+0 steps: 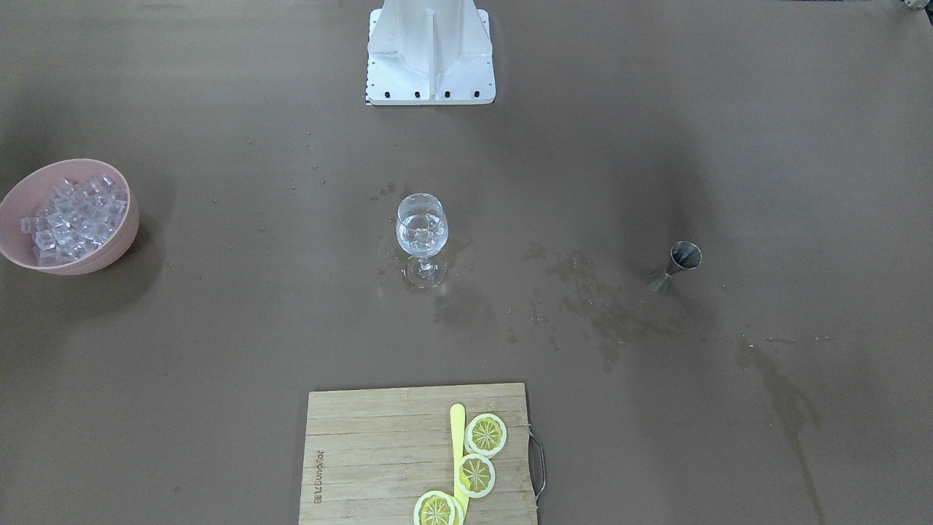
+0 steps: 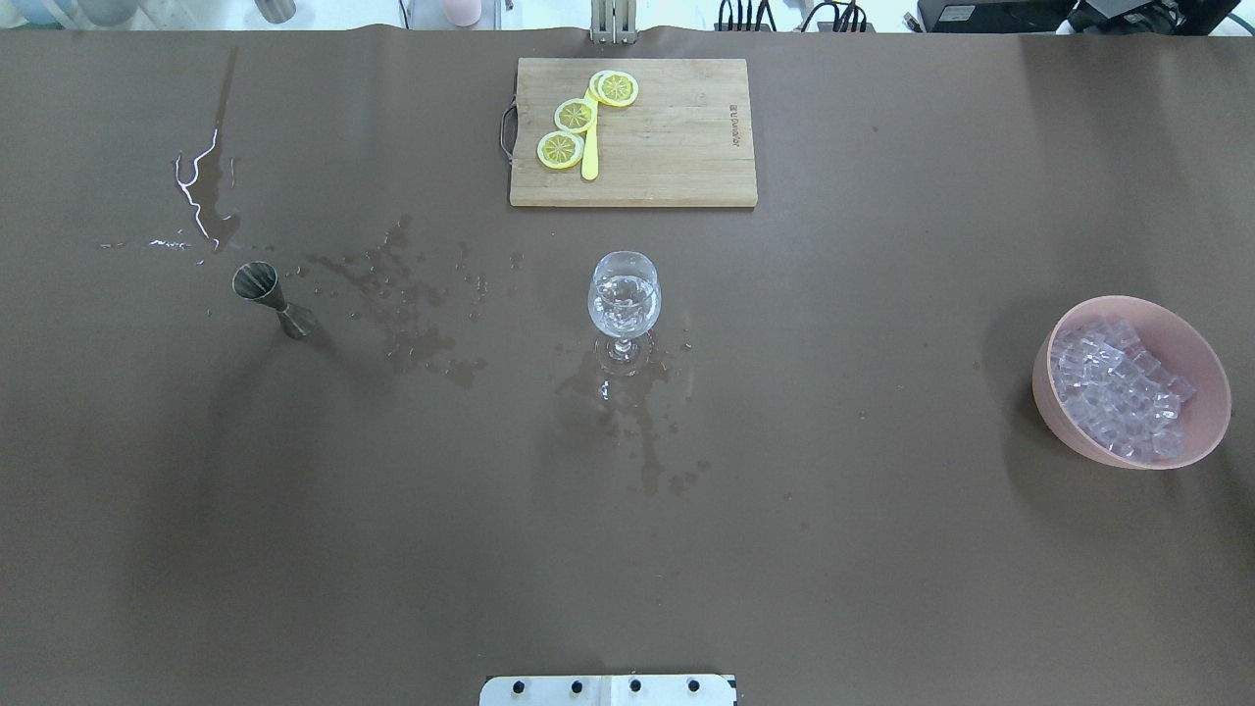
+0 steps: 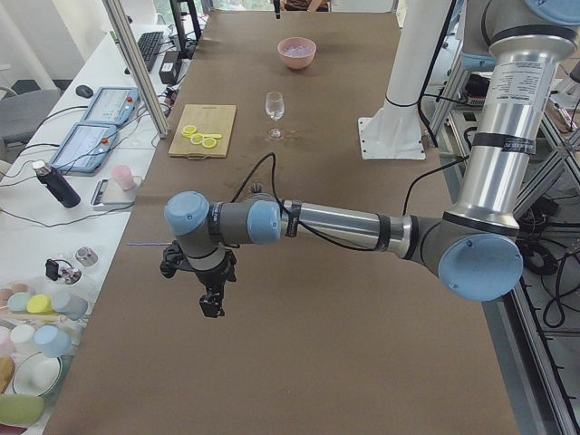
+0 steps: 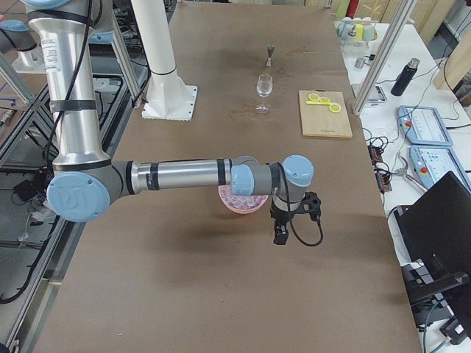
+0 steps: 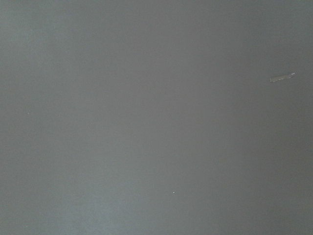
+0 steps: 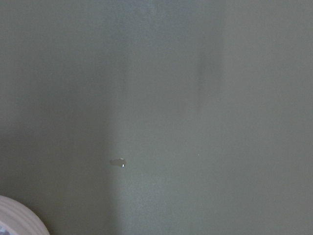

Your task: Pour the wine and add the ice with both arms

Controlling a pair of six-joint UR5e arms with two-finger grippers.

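Note:
A stemmed wine glass (image 1: 422,232) (image 2: 625,302) stands upright mid-table with clear, glinting contents; I cannot tell wine from ice inside it. Many clear ice cubes (image 1: 73,215) (image 2: 1118,387) fill a pink bowl (image 2: 1064,417). A steel jigger (image 1: 678,264) (image 2: 270,292) stands on the other side of the glass. My left gripper (image 3: 211,304) hangs above the table's near end in the exterior left view, far from the glass. My right gripper (image 4: 280,234) hangs just to the right of the bowl (image 4: 235,204) in the exterior right view. Whether either is open or shut I cannot tell.
A wooden cutting board (image 2: 677,147) with three lemon slices (image 2: 576,115) and a yellow knife lies at the operators' edge. Wet patches (image 2: 392,294) stain the brown cover between jigger and glass. The white pedestal (image 1: 430,51) stands at the robot's edge. The bowl's rim (image 6: 14,215) shows in the right wrist view.

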